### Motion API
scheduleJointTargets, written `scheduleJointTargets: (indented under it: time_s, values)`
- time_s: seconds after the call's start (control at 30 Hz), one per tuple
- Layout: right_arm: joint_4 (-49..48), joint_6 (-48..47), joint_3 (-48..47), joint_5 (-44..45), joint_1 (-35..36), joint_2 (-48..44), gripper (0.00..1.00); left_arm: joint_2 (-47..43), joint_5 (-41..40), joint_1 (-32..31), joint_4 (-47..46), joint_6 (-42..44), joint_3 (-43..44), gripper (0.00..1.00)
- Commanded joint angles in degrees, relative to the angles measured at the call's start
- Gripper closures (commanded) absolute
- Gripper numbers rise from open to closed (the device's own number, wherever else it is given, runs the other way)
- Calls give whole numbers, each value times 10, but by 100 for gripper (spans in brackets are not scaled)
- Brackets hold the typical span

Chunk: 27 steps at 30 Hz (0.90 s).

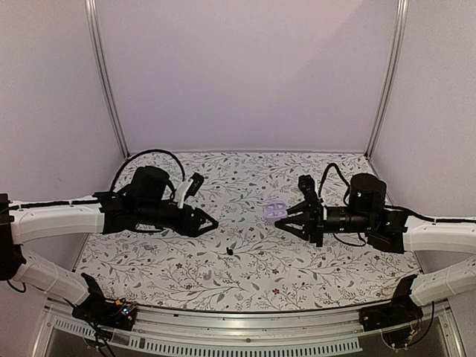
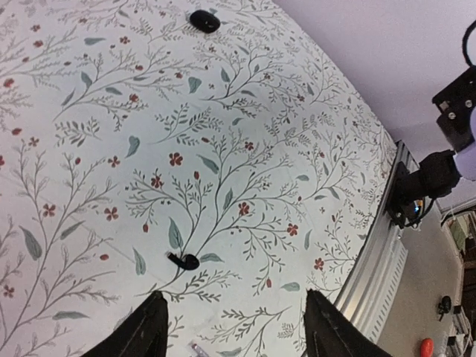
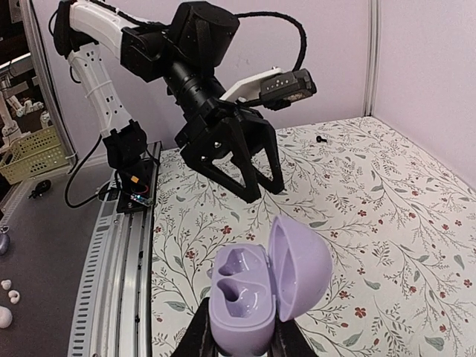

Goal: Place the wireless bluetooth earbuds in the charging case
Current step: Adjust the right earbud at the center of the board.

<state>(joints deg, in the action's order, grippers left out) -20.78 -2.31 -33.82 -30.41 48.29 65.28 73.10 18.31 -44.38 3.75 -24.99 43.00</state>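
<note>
The charging case [image 3: 242, 297] is pale lavender with its lid hinged open and both wells empty. My right gripper [image 3: 242, 342] is shut on its base and holds it above the cloth; in the top view the case [image 1: 277, 211] sits at the right gripper's [image 1: 286, 221] tip. One tiny black earbud [image 2: 184, 261] with a short stem lies on the cloth just ahead of my left gripper [image 2: 234, 327], which is open with nothing between its fingers. In the top view that earbud [image 1: 230, 252] lies below and right of the left gripper [image 1: 212, 222]. A second black earbud [image 2: 204, 20] lies farther off.
The floral cloth [image 1: 245, 275] covers the table. An aluminium rail [image 1: 245, 323] with the arm mounts runs along the near edge. Lilac walls and metal posts close in the back and sides. The two grippers face each other about a hand's width apart.
</note>
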Motion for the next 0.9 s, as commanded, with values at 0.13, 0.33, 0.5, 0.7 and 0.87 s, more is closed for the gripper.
scheduleJointTargets:
  time_s: [0.13, 0.33, 0.5, 0.7, 0.87]
  values:
    - [-14, 10, 19, -2, -6, -2, 100, -97, -81, -2, 157, -100, -66, 41]
    - [-20, 6, 17, -7, -6, 8, 100, -181, -143, 87, 180, -253, -136, 43]
    - [-15, -2, 14, -12, -5, 14, 100, -222, -181, 146, 237, -342, -162, 47]
    - [-14, -9, 9, -14, -5, 23, 100, -170, -223, 183, 292, -392, -136, 48]
    - [-11, -12, 8, -11, -6, 24, 100, -71, -239, 193, 304, -387, -103, 54]
